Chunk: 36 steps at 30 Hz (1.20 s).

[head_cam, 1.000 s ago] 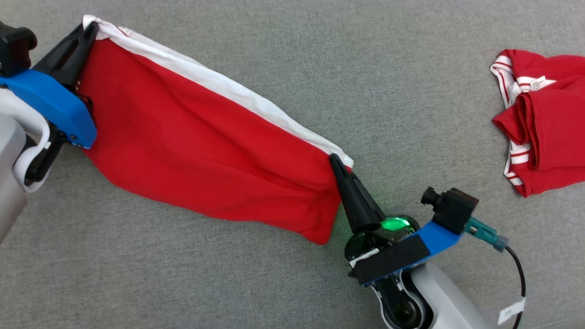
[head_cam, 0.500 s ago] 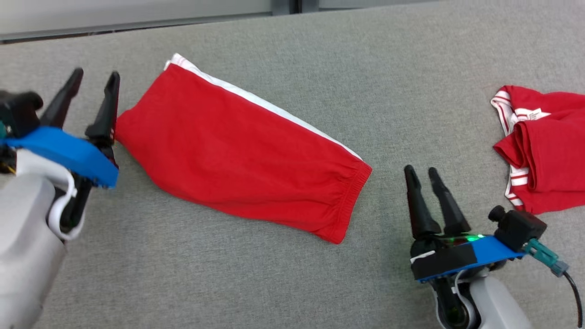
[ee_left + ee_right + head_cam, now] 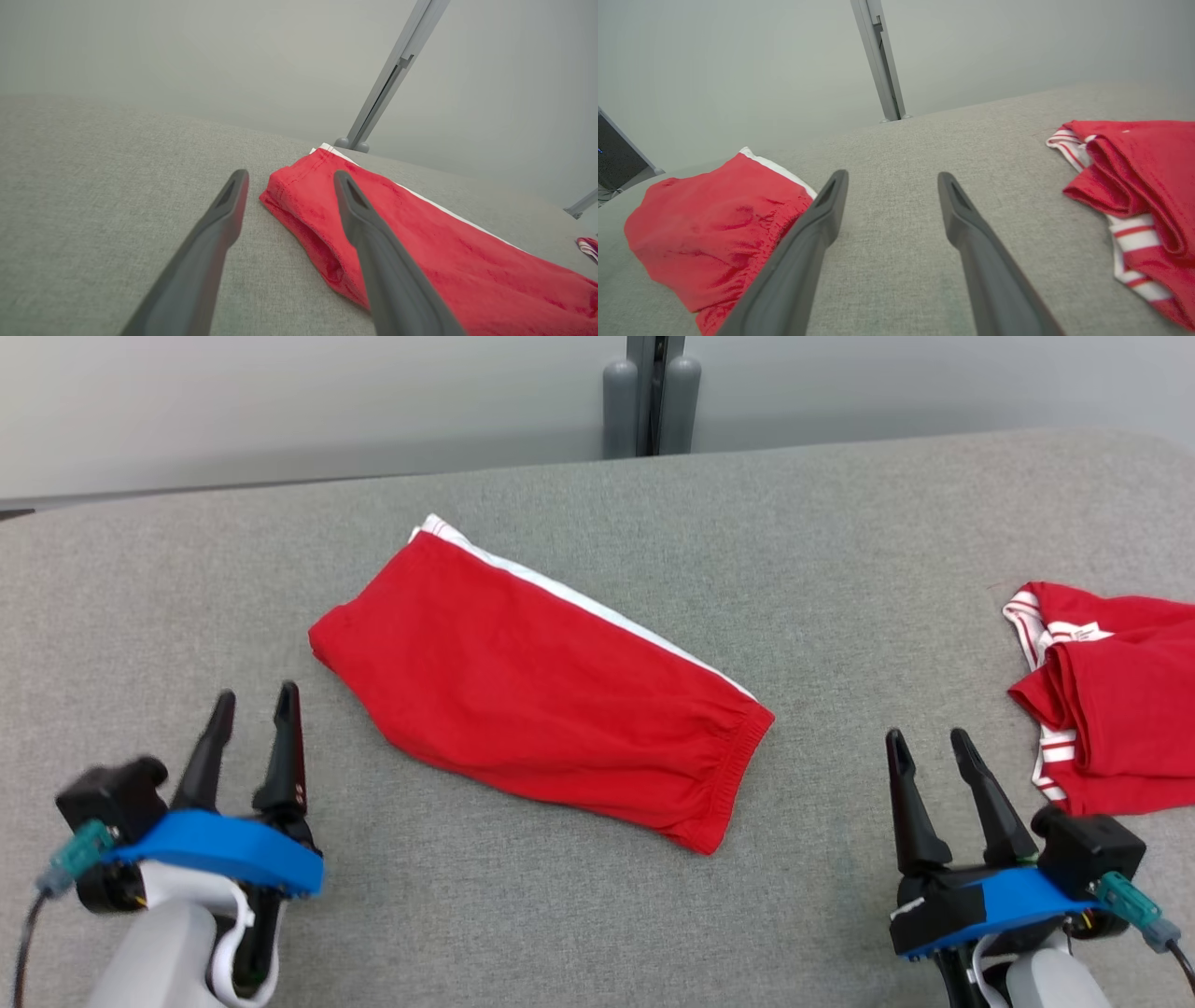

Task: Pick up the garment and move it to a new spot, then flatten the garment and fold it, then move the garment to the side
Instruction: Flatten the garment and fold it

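The garment [image 3: 541, 691] is a pair of red shorts with a white side stripe, folded and lying flat on the grey table, slanting from upper left to lower right. My left gripper [image 3: 257, 705] is open at the lower left, clear of the cloth. In the left wrist view the garment's [image 3: 420, 242] near end lies just beyond the left gripper [image 3: 289, 179], partly behind one finger. At the lower right my right gripper [image 3: 929, 742] is open and empty, to the right of the garment's elastic waistband. In the right wrist view the right gripper [image 3: 892, 179] points at bare table, the garment [image 3: 714, 228] at left.
A second red garment with red-and-white striped trim [image 3: 1111, 691] lies folded at the table's right edge, close to my right gripper, and shows as the striped garment [image 3: 1134, 186] in the right wrist view. A grey post [image 3: 651, 397] stands behind the table's far edge.
Both grippers have let go of the garment and pulled back toward me. The garment now lies flat on the table. The camera has tilted up, bringing the table's far edge into view.
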### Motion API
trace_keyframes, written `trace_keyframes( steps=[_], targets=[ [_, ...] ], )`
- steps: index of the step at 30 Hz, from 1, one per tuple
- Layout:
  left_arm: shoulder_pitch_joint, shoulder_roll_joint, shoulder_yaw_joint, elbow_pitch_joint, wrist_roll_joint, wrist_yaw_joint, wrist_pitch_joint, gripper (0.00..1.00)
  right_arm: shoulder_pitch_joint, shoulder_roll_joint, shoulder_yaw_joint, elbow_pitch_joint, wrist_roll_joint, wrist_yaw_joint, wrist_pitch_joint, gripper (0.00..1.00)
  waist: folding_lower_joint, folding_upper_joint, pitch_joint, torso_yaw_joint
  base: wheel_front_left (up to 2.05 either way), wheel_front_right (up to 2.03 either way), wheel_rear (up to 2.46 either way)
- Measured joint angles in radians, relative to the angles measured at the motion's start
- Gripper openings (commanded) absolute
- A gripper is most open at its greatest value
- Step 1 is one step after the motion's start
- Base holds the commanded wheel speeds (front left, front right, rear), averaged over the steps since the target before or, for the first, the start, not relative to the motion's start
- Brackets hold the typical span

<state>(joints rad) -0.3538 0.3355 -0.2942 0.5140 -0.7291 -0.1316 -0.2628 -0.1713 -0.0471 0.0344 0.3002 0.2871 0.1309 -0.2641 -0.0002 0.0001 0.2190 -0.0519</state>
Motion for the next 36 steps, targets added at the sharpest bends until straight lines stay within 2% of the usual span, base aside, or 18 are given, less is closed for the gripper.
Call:
trace_keyframes(
  steps=[5,12,15,22,27,36],
  targets=[
    [0.103,-0.078,0.075,-0.022,0.047,0.000,0.000,1.00,0.036,-0.002,-0.028,0.018,-0.059,0.000,0.000,1.00,-0.0001,0.0000,-0.037,-0.001,0.00,0.00,0.00],
    [0.131,-0.111,0.088,-0.014,0.069,0.000,0.000,1.00,0.054,-0.002,-0.036,0.021,-0.103,0.000,0.000,1.00,0.0000,0.0000,-0.035,-0.010,0.00,0.00,0.00],
    [0.098,-0.094,0.055,0.005,0.062,0.000,0.000,1.00,0.051,-0.002,-0.028,0.013,-0.108,0.000,0.000,1.00,0.0001,-0.0001,-0.015,-0.019,0.00,0.00,0.00],
    [-0.117,-0.006,-0.058,0.132,-0.027,0.000,0.007,1.00,0.027,-0.002,-0.005,-0.004,-0.113,0.000,0.000,1.00,0.0002,0.0000,0.054,-0.044,0.00,0.00,0.00],
    [-0.245,0.053,-0.118,0.243,-0.087,0.000,0.055,1.00,0.007,-0.002,0.012,-0.021,-0.114,0.000,0.000,1.00,0.0003,0.0000,0.104,-0.070,0.00,0.00,0.00],
    [-0.381,0.124,-0.249,0.337,-0.178,0.000,0.149,1.00,-0.017,-0.002,0.023,-0.047,-0.110,0.000,0.000,1.00,0.0003,0.0000,0.177,-0.099,0.00,0.00,0.00]
  ],
)
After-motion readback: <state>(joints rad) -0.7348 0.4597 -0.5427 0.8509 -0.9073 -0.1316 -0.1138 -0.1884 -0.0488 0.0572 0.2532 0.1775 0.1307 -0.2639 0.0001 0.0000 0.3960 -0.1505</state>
